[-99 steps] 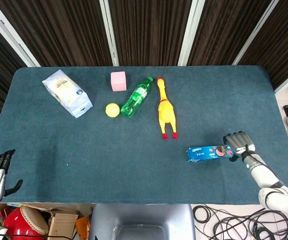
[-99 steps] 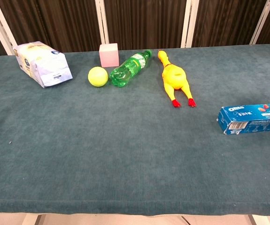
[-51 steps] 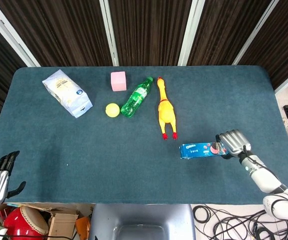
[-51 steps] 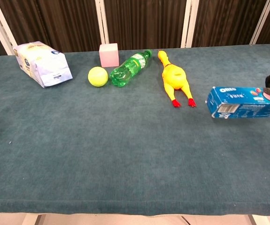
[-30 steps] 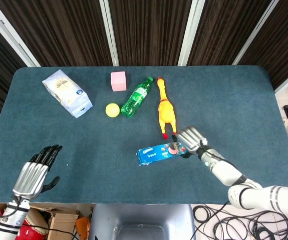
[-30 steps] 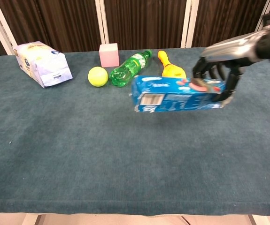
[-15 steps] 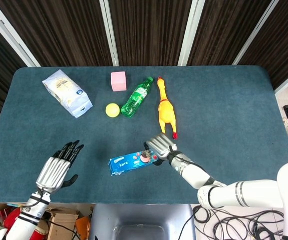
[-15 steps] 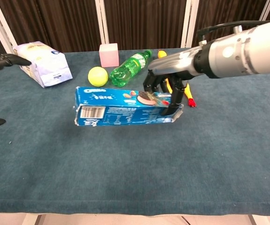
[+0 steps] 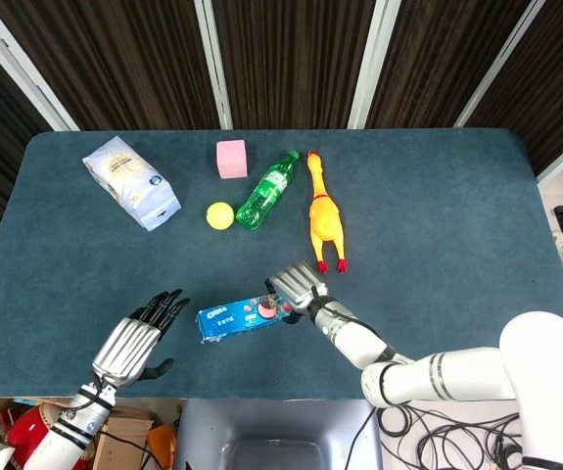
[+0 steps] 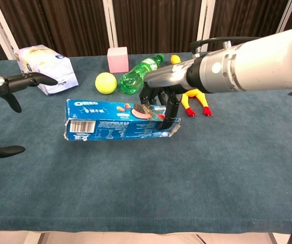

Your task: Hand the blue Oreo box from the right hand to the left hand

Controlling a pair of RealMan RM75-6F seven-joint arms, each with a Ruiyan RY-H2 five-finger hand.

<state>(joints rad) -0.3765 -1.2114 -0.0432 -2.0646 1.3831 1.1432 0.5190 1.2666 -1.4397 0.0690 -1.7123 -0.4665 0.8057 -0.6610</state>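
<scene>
The blue Oreo box [image 9: 232, 318] [image 10: 110, 121] hangs level above the table's front middle. My right hand [image 9: 294, 288] [image 10: 158, 101] grips its right end from above. My left hand [image 9: 134, 346] [image 10: 3, 109] is open with its fingers spread, just left of the box's free end with a small gap between them. In the chest view only the left hand's fingers [image 10: 30, 78] show at the left edge.
At the back of the teal table [image 9: 438, 215] lie a white bag [image 9: 131, 183], a pink block [image 9: 231, 159], a yellow ball [image 9: 220, 215], a green bottle [image 9: 266, 190] and a yellow rubber chicken [image 9: 325, 217].
My right hand has carried the box further left above the table. My left hand has come in from the left toward the box's free end.
</scene>
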